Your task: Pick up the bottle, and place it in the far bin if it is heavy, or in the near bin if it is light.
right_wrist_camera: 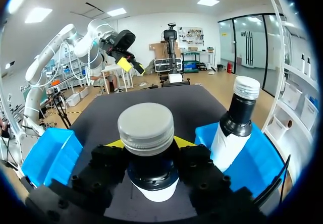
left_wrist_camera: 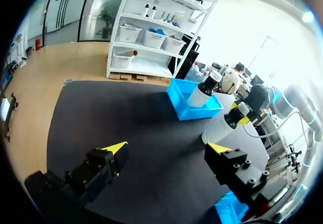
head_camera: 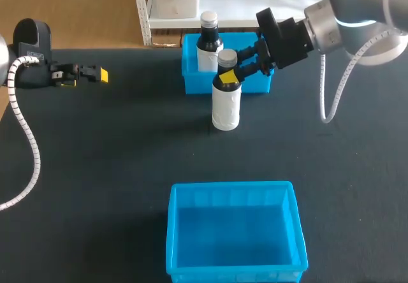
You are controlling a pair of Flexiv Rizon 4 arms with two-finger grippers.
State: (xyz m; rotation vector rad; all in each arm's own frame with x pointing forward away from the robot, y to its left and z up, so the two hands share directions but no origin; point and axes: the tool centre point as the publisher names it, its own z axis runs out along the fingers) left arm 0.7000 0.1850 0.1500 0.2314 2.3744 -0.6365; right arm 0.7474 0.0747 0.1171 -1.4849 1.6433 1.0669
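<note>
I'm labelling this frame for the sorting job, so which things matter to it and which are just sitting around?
In the job: gripped bottle, right gripper at its neck, far bin, near bin.
Just there: second bottle standing in the far bin, left gripper, open, off to the left.

A robotics lab: my left arm (head_camera: 27, 48) and right arm (head_camera: 347, 16) flank a black bench (head_camera: 95, 168) bearing a blue far bin (head_camera: 254, 84) and near bin (head_camera: 173, 232).

Matte black tbl (head_camera: 115, 168) — evenly lit, soft shadows.
</note>
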